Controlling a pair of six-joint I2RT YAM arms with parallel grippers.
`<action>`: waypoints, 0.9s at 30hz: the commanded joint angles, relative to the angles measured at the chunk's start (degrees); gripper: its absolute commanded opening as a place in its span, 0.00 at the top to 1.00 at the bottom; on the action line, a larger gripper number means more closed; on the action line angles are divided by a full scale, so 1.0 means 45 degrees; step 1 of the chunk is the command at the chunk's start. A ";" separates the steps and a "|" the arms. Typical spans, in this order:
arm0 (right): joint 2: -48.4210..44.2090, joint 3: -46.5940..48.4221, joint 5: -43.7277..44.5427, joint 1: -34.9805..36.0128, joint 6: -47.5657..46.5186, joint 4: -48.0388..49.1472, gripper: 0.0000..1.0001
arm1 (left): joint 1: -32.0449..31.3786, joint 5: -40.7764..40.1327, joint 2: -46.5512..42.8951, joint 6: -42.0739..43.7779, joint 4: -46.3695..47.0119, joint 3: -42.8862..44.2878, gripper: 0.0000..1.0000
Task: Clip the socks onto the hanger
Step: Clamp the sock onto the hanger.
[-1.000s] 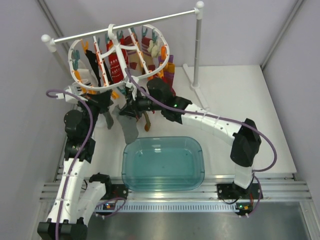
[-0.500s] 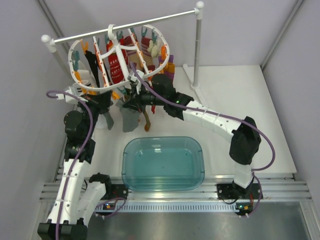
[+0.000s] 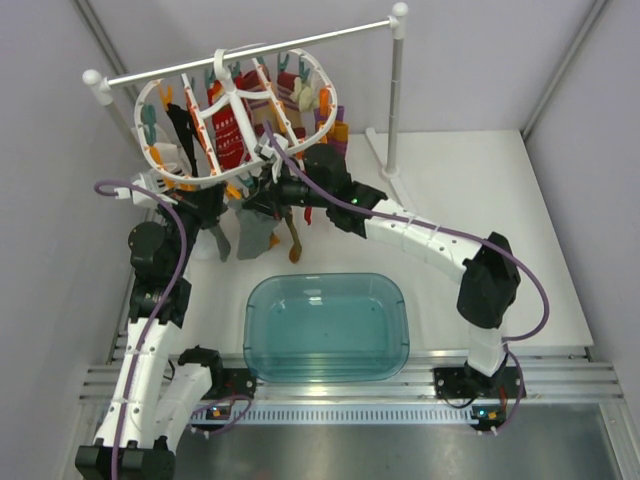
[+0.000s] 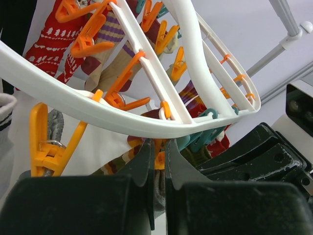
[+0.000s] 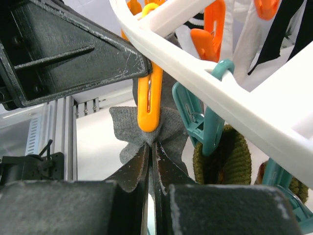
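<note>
The white oval hanger (image 3: 232,112) hangs from the rail, with orange and teal clips. My right gripper (image 3: 262,200) is shut on a grey sock (image 3: 255,232) and holds its bunched top edge (image 5: 168,127) up under the ring (image 5: 195,63), right below an orange clip (image 5: 149,103). My left gripper (image 3: 207,203) is shut on that orange clip (image 4: 161,159), just under the ring (image 4: 98,110). The clip's tip overlaps the sock; whether it grips it I cannot tell. A second grey sock (image 3: 218,240) hangs from an orange clip (image 4: 41,147) at the left.
A teal plastic tub (image 3: 327,327) sits at the near middle of the table. The white rail stand (image 3: 392,90) rises at the back right. Red, black and striped socks (image 3: 232,125) hang in the hanger. An olive sock (image 5: 220,156) hangs from a teal clip (image 5: 195,117).
My right gripper has moved the grey sock a little sideways at the hanger's near rim. The hanger has tilted and shifted slightly. My left gripper has stayed at the clip.
</note>
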 commanded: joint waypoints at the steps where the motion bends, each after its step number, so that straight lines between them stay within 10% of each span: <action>1: 0.0046 0.0788 0.0094 -0.0156 0.0228 0.0696 1.00 | 0.0033 0.0500 -0.0106 -0.0060 0.0199 -0.0151 1.00; 8: 0.0202 0.1080 0.0094 -0.0175 0.0306 0.0813 1.00 | 0.0033 0.0676 -0.0106 -0.0332 0.0141 -0.0112 0.93; 16: 0.0124 0.1100 0.0075 -0.0175 0.0346 0.0853 1.00 | 0.0033 0.0657 -0.0223 -0.0529 -0.0132 -0.0015 0.51; 23: -0.0285 0.0730 0.0191 -0.0175 0.0073 0.0736 1.00 | 0.0033 0.0617 -0.0729 -0.0373 -0.0601 0.0181 0.36; 27: -0.0889 0.0340 0.0406 -0.0175 -0.0298 0.0385 0.80 | 0.0033 0.0890 -0.1276 0.0154 -0.1205 0.0316 0.30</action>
